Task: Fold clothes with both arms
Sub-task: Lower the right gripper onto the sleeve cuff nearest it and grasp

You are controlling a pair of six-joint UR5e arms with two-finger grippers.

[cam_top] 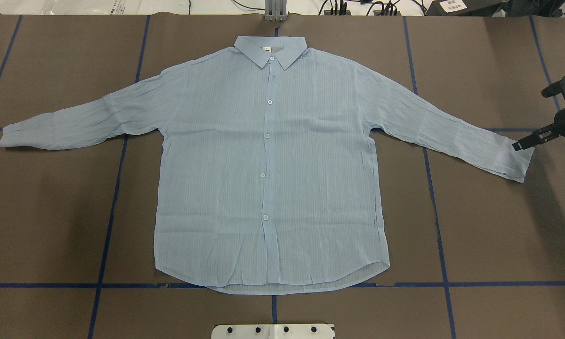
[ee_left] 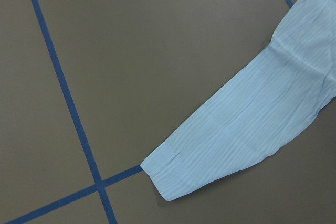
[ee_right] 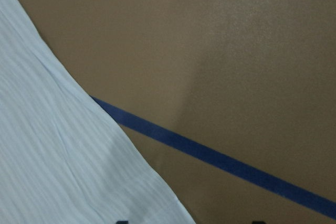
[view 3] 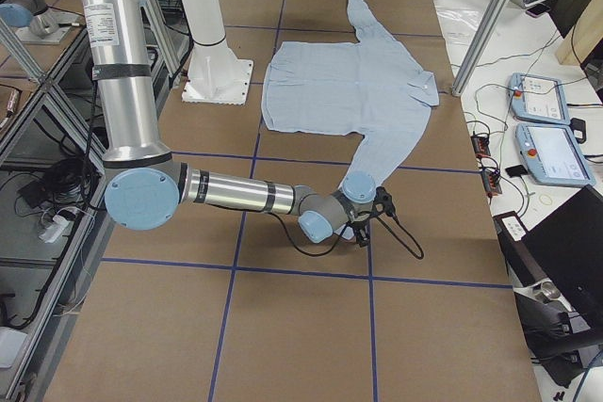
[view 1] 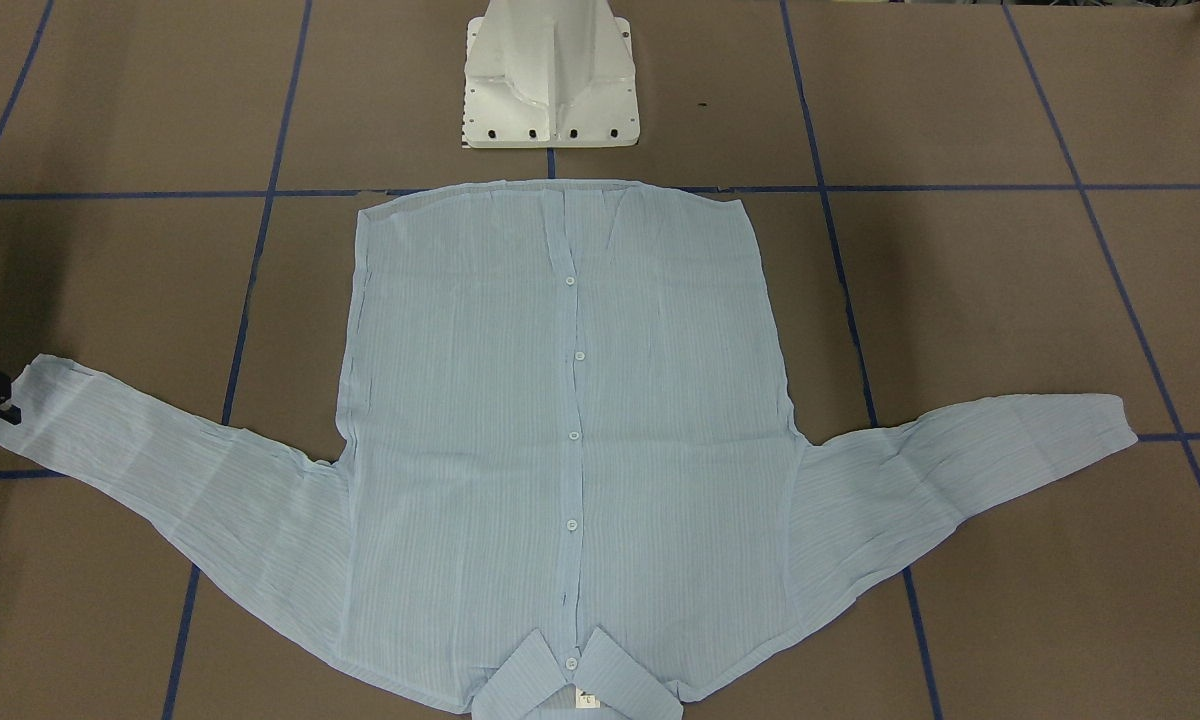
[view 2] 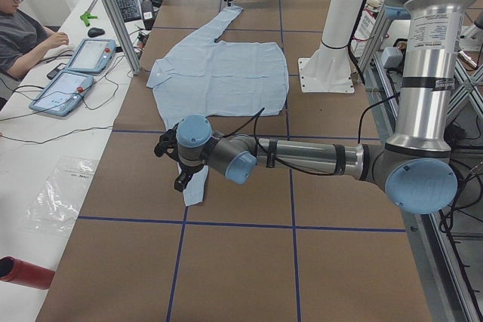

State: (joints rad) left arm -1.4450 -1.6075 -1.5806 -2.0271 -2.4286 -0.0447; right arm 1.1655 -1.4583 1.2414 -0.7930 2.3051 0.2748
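No text can be read in any view. White neck tag (cam_top: 265,49) inside the collar of the shirt (cam_top: 268,188) carries a small dark mark, too small to make out. White label (cam_top: 453,5) on a dark object past the table's far edge and print on a clear plastic sheet (cam_top: 122,4) both show dark lettering, unresolved; tablet screens (view 3: 551,152) on the side bench blurred.

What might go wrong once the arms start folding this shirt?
1. The shirt is thin. The right tool sits at the very edge of one cuff, so it may pinch only one layer or slip off.
2. The left tool is not down at the other cuff yet, so the sleeves may lift unevenly and skew the fold.
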